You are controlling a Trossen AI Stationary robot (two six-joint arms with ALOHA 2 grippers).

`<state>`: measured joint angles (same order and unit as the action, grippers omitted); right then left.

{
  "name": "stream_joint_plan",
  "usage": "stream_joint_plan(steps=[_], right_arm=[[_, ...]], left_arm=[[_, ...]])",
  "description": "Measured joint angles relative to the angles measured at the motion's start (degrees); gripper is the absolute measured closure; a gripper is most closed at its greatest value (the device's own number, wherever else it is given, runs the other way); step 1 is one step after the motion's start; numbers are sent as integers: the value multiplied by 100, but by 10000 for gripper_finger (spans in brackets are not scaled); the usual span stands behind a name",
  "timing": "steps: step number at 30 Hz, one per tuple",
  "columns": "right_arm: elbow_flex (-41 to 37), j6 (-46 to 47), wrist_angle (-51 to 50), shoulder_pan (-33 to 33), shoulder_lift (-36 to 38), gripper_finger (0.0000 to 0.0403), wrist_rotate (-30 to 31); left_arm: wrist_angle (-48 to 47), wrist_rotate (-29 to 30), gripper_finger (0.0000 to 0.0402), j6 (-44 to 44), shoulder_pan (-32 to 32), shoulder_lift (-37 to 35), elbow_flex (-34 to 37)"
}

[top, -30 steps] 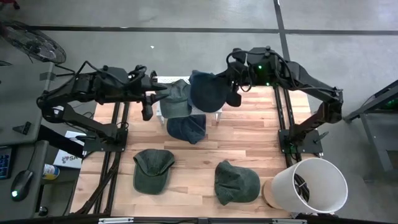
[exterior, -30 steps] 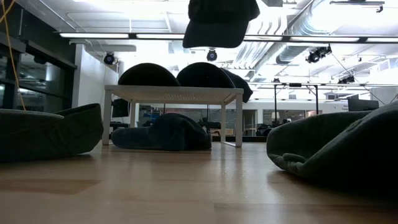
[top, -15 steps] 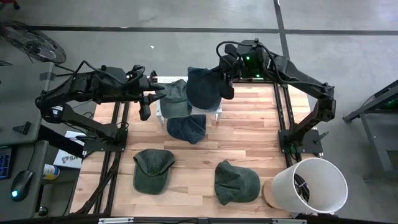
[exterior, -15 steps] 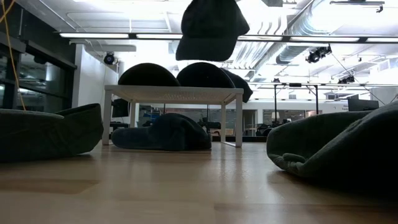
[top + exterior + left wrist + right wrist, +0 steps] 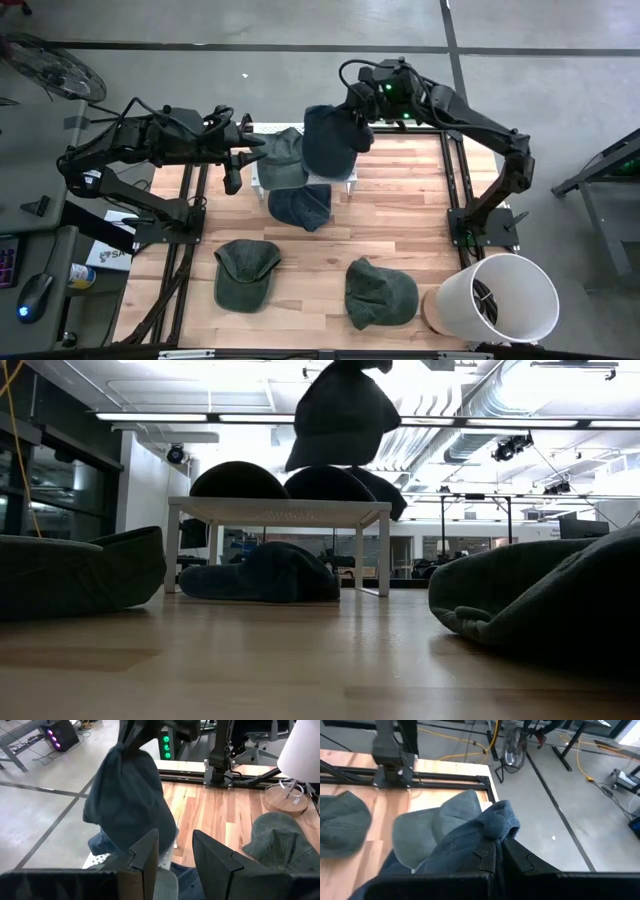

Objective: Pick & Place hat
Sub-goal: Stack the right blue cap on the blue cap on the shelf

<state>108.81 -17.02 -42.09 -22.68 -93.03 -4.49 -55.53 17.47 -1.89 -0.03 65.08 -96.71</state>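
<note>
High view: the right gripper (image 5: 352, 112) is clamped tight on a fold of the dark blue hat (image 5: 328, 142), which hangs below it over the small white stand (image 5: 346, 181), just above the hats already resting there. The left gripper (image 5: 250, 152) waits beside the stand, fingers partly apart and holding nothing, close to the grey-green hat (image 5: 283, 160).

A small stand (image 5: 345, 181) sits at the back middle of the tabletop (image 5: 400, 220). Two hats lie on it, and another hat (image 5: 300, 206) lies under it. A fourth hat (image 5: 329, 140) hangs above the stand. Two more hats (image 5: 245, 273) (image 5: 379, 293) lie near the front. A lamp (image 5: 500, 300) stands at the front right corner.
</note>
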Motion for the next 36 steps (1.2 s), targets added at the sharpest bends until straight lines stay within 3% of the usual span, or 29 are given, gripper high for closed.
stream_joint_plan(steps=[14, 36], right_arm=[[0, -256, 2, -225, -419, 403, 628], [-171, -399, 406, -596, -1012, 403, 407]], left_arm=[[0, 3, 284, 7, 2, 0, 0], [2, 11, 284, 3, 1, 0, 0]])
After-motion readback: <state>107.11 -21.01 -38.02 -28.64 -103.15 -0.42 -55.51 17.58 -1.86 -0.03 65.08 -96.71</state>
